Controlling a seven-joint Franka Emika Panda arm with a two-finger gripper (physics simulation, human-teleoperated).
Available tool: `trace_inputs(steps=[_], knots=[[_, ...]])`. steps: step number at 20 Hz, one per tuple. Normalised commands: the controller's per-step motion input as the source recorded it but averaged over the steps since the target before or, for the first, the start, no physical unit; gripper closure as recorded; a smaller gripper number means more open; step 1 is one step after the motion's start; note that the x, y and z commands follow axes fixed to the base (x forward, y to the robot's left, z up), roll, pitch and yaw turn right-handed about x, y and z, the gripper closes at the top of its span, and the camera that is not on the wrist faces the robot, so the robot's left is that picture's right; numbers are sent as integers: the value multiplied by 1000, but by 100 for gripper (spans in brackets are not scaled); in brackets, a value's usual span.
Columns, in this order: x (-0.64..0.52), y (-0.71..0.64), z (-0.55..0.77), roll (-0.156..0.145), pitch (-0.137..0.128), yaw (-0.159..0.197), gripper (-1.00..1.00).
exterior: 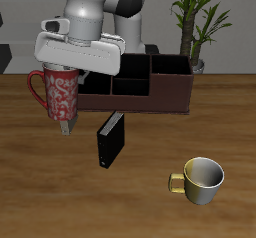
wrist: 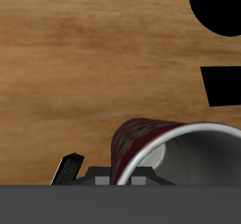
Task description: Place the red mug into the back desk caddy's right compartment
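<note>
The red mug, speckled and upright, hangs in my gripper, which is shut on its wall, with one fingertip showing below the mug's base. The mug is off the table, just in front of one end of the dark brown desk caddy. The caddy's black dividers form small middle cells and larger end sections, all of which look empty. In the wrist view the mug's whitish rim and grey-white inside sit close under my gripper, above bare wood.
A slim black book stands upright in front of the caddy, close to the mug. A yellowish-cream mug sits near the table's front edge. A potted plant stands behind the caddy.
</note>
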Motion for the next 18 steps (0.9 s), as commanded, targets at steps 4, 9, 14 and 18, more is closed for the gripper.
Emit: trace_inputs(steps=[4, 9, 14, 18], knots=[[-559, 171, 516, -24, -28, 2, 100], [-539, 224, 249, -15, 9, -37, 100], [-338, 197, 36, 9, 5, 8, 100], [-402, 175, 3, -19, 46, -33, 100]])
